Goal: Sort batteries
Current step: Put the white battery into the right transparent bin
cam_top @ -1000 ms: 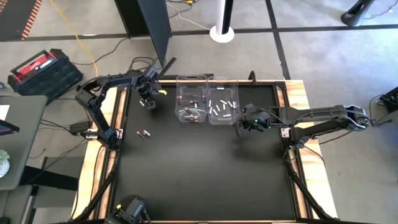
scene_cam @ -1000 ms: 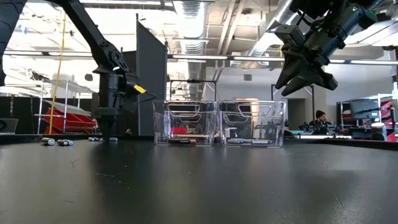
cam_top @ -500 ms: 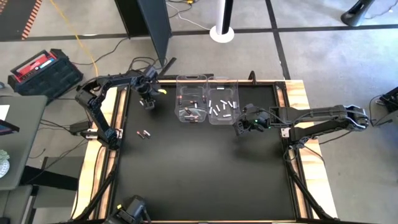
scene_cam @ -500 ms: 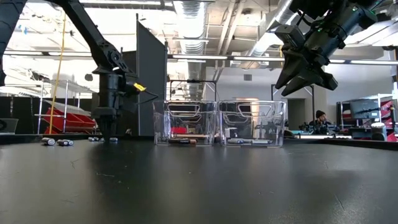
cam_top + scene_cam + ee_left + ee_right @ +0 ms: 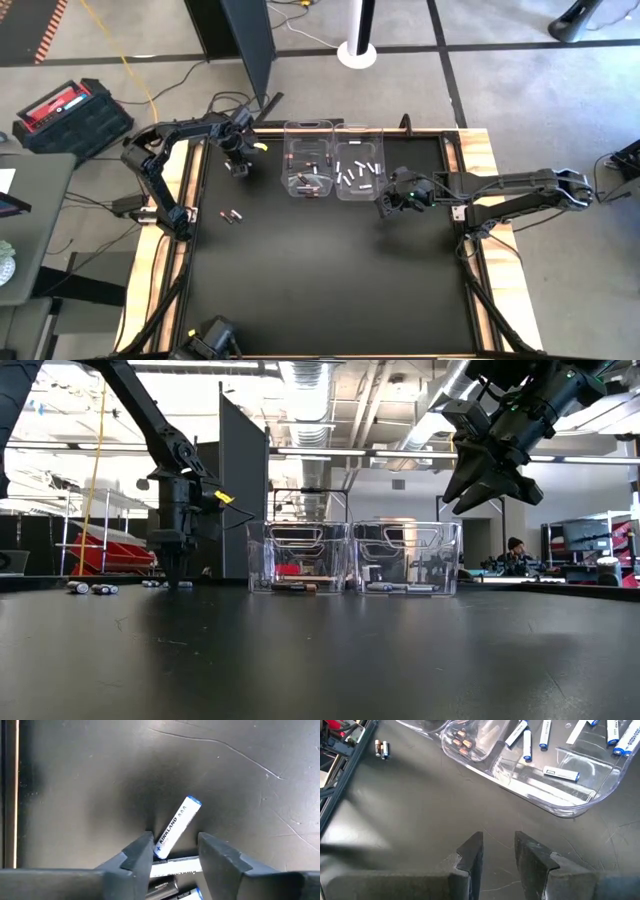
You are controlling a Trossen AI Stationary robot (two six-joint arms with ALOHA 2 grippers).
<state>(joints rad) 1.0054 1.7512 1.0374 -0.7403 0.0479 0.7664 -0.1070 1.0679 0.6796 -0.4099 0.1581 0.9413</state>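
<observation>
Left wrist view shows you the left gripper (image 5: 175, 852) fingers straddling, not clamping, a white battery (image 5: 177, 826); the right gripper (image 5: 497, 847) hangs parted, empty.

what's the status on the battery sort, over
Left tool down, straddling white battery. Right tool empty, beside bins. Several loose batteries left.

White batteries (image 5: 525, 746) with blue tips, upper right. Copper-ended dark cells (image 5: 461, 744) in clear bin (image 5: 485, 755). Black mat (image 5: 330, 270).

We see bright ceiling strips (image 5: 300, 385) backlighting the low view; the black table (image 5: 320, 660) carries soft glare, and the left tool's (image 5: 175, 851) shadow pools beneath it.
</observation>
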